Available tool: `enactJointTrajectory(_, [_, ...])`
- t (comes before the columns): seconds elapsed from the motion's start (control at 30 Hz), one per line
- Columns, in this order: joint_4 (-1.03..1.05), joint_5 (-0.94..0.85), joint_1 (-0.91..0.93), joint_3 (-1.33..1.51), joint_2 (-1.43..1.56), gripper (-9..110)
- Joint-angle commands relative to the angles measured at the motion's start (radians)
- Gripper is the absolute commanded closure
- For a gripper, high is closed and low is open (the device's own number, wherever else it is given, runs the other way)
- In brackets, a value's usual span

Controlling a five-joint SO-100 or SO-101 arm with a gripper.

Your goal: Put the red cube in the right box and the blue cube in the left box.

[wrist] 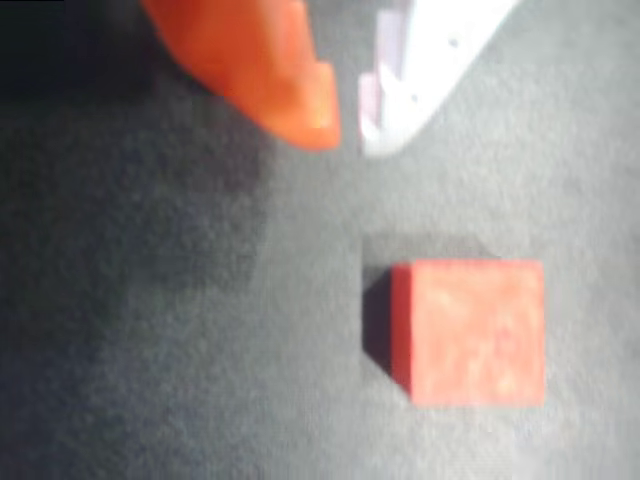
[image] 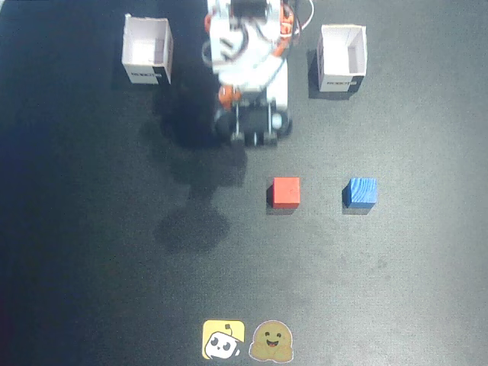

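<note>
On the dark mat, the red cube (image: 286,192) sits at 6 o'clock from the gripper (wrist: 345,135), blue cube (image: 360,193) at its 3. Jaws nearly closed, empty, probably hovering to line up a grab.

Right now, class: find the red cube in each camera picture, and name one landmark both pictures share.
Fixed view: the red cube sits just right of centre, left of the blue cube.
Wrist view: red cube lower right, below the gripper.
Shared landmark: the dark mat.
</note>
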Motion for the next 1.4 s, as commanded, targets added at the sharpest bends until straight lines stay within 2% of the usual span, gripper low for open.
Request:
enactJointTrajectory(0.0, [-0.048,0.044,-0.044,-0.092,-0.095,99])
enactJointTrajectory(0.27, [-0.198,0.179,-0.161,-0.107,-0.25,90])
enactJointTrajectory(0.63, [-0.288,0.198,-0.184,-0.175,-0.463,82])
enactJointTrajectory(1.37, [-0.5,0.259,-0.235,-0.158,-0.724,78])
